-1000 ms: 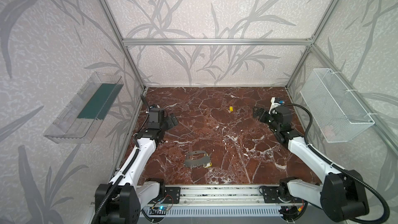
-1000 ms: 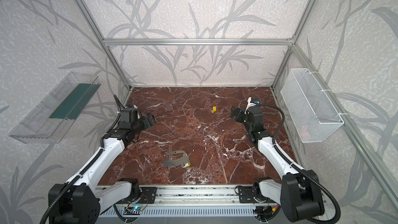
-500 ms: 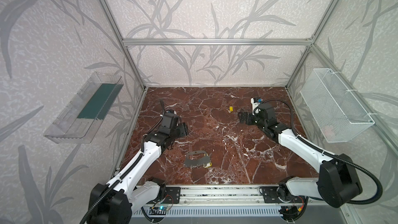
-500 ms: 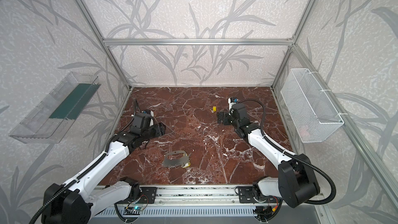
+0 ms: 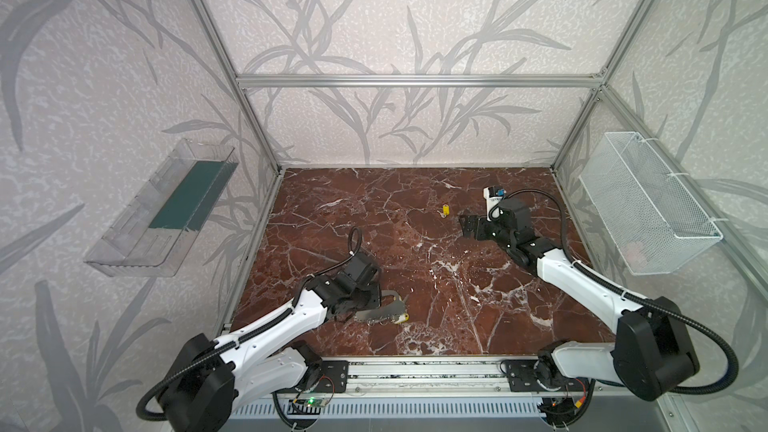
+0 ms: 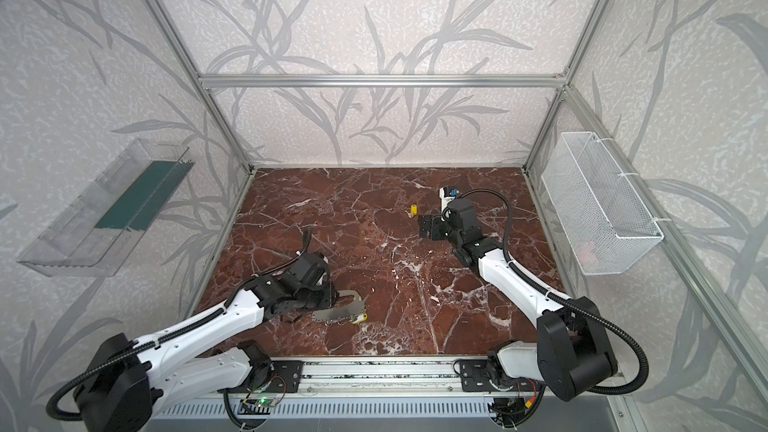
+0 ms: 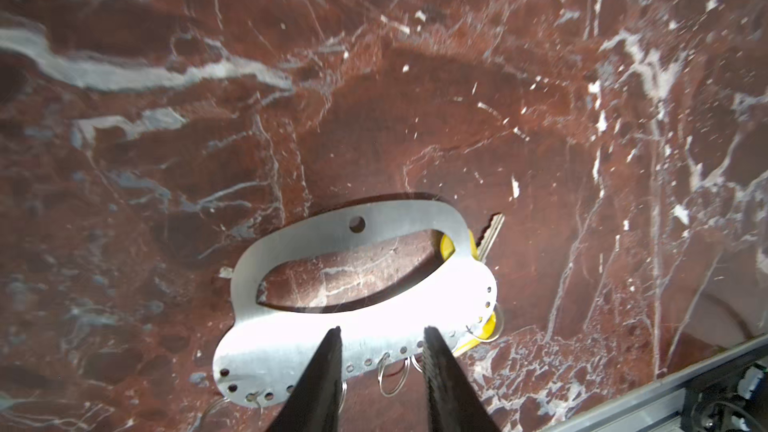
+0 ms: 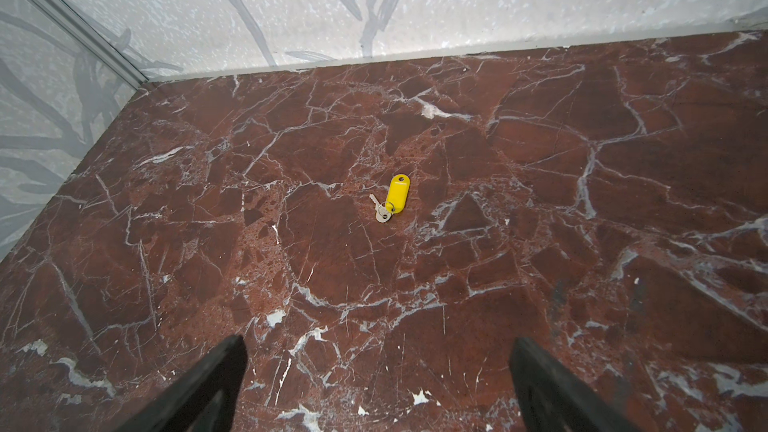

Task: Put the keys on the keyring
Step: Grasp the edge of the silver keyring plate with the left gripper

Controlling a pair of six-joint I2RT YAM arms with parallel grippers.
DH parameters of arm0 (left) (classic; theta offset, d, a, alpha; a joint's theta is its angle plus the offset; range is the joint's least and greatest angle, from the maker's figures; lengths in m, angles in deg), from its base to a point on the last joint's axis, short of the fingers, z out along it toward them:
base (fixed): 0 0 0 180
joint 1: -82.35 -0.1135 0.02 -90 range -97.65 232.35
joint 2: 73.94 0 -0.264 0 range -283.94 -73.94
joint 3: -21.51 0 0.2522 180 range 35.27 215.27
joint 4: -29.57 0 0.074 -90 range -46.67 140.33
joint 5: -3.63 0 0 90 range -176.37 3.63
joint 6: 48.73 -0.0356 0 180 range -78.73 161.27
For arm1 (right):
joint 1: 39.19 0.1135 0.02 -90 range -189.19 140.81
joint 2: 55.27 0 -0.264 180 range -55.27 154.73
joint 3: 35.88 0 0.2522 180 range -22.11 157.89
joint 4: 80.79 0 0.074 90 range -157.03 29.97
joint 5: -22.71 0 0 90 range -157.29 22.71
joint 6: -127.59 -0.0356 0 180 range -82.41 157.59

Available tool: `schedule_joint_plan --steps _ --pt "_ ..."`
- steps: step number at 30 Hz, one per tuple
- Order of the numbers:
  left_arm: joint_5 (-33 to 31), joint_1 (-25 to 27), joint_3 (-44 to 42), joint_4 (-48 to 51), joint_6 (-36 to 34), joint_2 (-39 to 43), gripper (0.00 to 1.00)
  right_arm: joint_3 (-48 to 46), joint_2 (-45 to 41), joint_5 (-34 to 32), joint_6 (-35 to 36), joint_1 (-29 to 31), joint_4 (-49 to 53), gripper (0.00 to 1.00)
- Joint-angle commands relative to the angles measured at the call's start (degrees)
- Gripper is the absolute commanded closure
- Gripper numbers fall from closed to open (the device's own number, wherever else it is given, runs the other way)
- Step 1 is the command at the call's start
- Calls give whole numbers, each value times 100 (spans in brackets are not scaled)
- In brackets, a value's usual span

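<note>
Fingers of the left arm (image 7: 320, 376) are held narrowly spread over the flat silvery-grey half-oval metal keyring (image 7: 332, 234) on the marble counter (image 7: 415, 76), while the right arm's fingers (image 8: 199, 384), spread wide, are aimed at the distant small yellow-tagged key (image 8: 398, 195), and a closing of the left fingers on the keyring is judged due next in this approach step.

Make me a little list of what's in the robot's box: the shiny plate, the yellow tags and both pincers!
Floor: red-brown marble-patterned table
Keyring: flat silvery metal plate with a long slot, lying near the front edge
Tucked key: yellow plastic tag with a metal key, partly hidden under the plate's end
Loose key: yellow oblong plastic tag with a small metal key, alone towards the back
Left pincer: partly open, tips over the plate's ringed edge
Right pincer: wide open, empty, facing the loose key
</note>
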Motion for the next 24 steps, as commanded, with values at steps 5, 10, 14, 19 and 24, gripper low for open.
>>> schedule_joint_plan --steps 5,10,14,19,24 --pt "-44 73 116 -620 39 -1046 66 -35 -250 -82 109 15 -62 1" --pt "-100 56 271 -989 -82 -1698 66 -44 -251 -55 128 15 -68 1" --pt "-558 23 808 -728 -96 -2283 68 -36 -221 -57 146 15 -90 1" --pt "-635 -142 1526 -853 -346 -3027 69 -28 -185 -51 155 15 -91 1" --pt "-578 -496 2186 -1002 -597 -3767 69 -44 -216 -53 181 10 -69 1"
